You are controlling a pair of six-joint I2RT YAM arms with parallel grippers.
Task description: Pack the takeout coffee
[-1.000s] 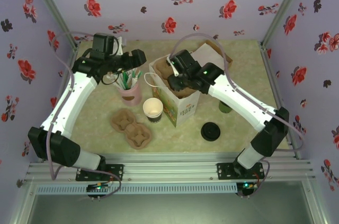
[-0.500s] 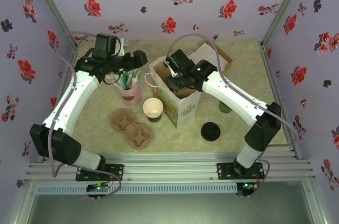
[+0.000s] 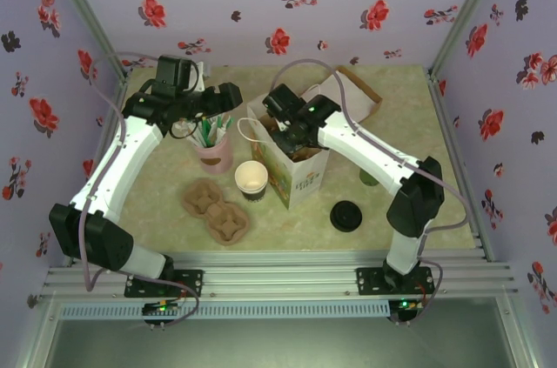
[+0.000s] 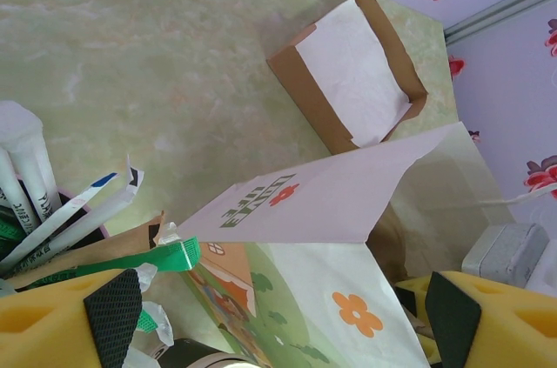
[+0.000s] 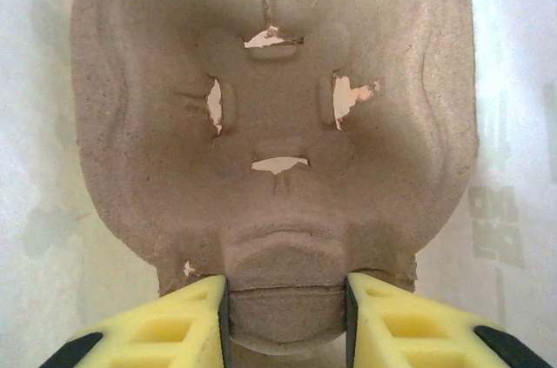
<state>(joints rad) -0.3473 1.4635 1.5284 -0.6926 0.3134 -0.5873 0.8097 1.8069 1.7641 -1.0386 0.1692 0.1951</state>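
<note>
At mid-table, just left of the bag:
- cup: takeout coffee [image 3: 251, 179] stands upright on the table [image 3: 165, 185], top uncovered, white inside showing. It is close against the bag's left face; can't tell if they touch.
- lid: black lid [image 3: 346, 216] lies flat on the table, right of the bag, well apart from the cup.
- bag: white paper bag [image 3: 300, 178] with green print, upright, mouth open.
- right gripper [image 5: 285, 298]: down in the bag mouth, yellow fingers clamped on the edge of a pulp carrier [image 5: 274, 116].
- spare carrier: brown two-cup pulp piece [image 3: 218, 210] on the table, front-left of the cup.
- stirrers: pink cup [image 3: 213, 152] of green-and-white stirrers [image 4: 52, 211], behind-left of the coffee.
- left gripper [image 4: 283, 320]: above the pink cup, jaws spread wide, nothing held.
- tray: brown tray [image 4: 300, 94] lined with white paper, behind the bag.
</note>
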